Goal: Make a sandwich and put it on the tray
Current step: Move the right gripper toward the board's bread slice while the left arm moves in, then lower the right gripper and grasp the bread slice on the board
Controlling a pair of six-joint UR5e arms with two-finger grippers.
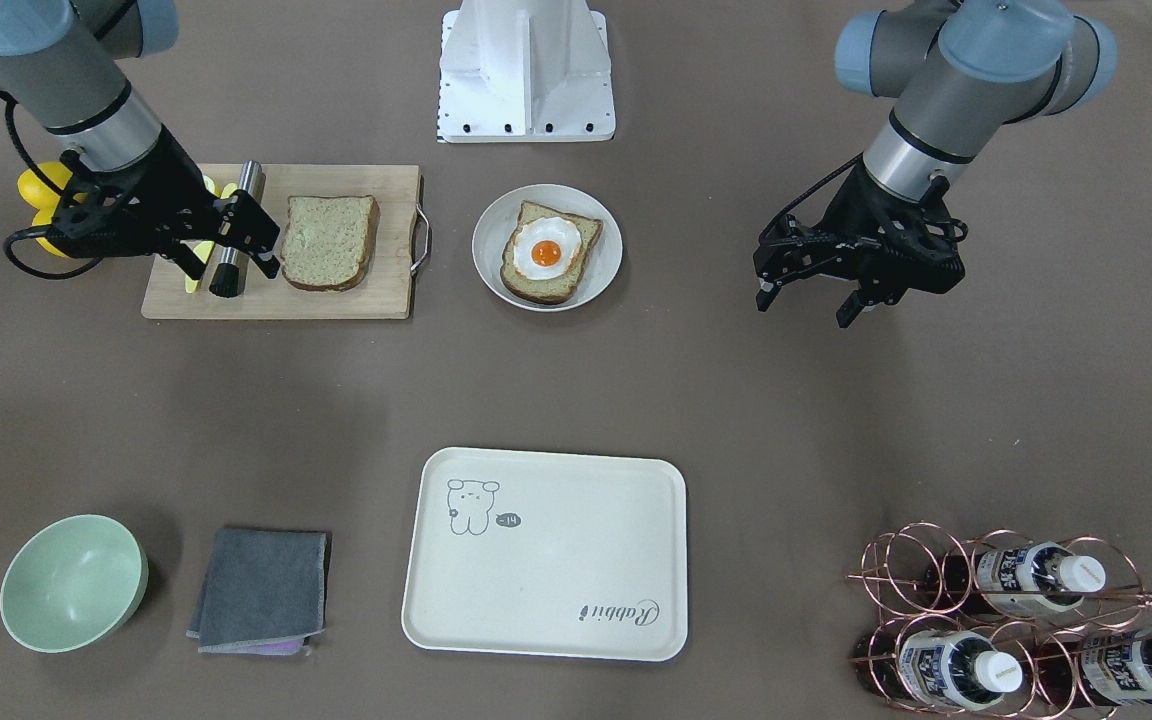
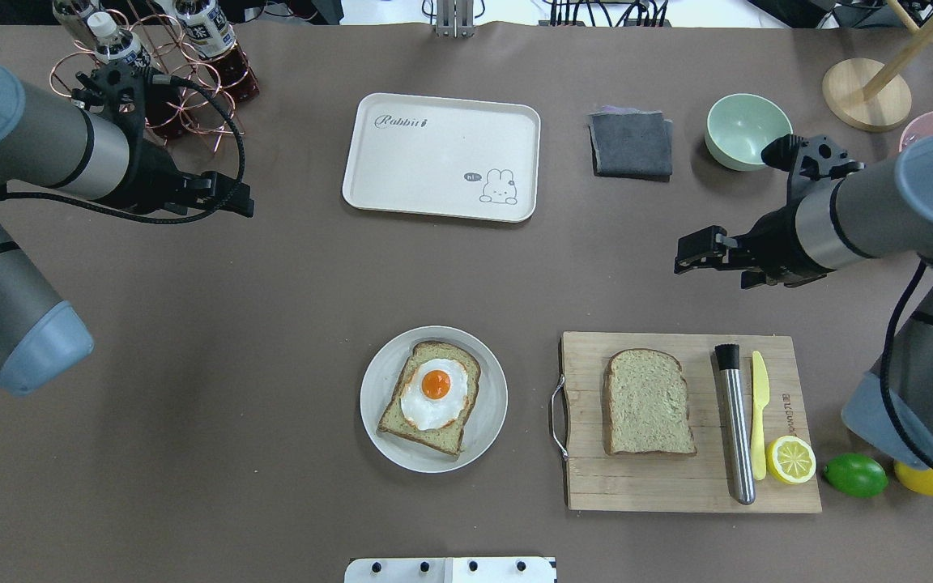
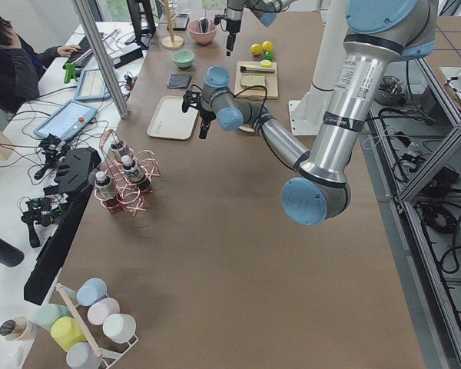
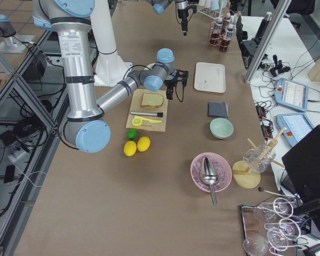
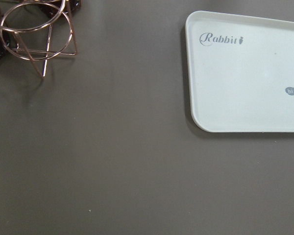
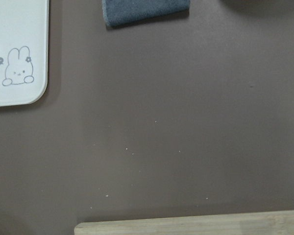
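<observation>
One slice of speckled bread (image 2: 649, 402) lies flat on the wooden cutting board (image 2: 596, 478). The other slice (image 2: 442, 435) rests on a round white plate (image 2: 492, 380) with the fried egg (image 2: 434, 394) on top. The cream tray (image 2: 434, 154) sits bare at the far middle of the table. My left gripper (image 1: 804, 303) hovers open over bare table, between the plate and the bottle rack. Above the table just beyond the board's far edge, my right gripper (image 1: 231, 265) is open and holds nothing. Neither wrist view shows its fingers.
A steel cylinder tool (image 2: 735, 425), a yellow knife (image 2: 760, 413) and a lemon half (image 2: 790, 459) share the board. A lime (image 2: 855, 474) and two lemons (image 2: 932, 478) lie beside it. A grey cloth (image 2: 631, 144), a green bowl (image 2: 748, 129) and a copper bottle rack (image 2: 151, 73) line the far side.
</observation>
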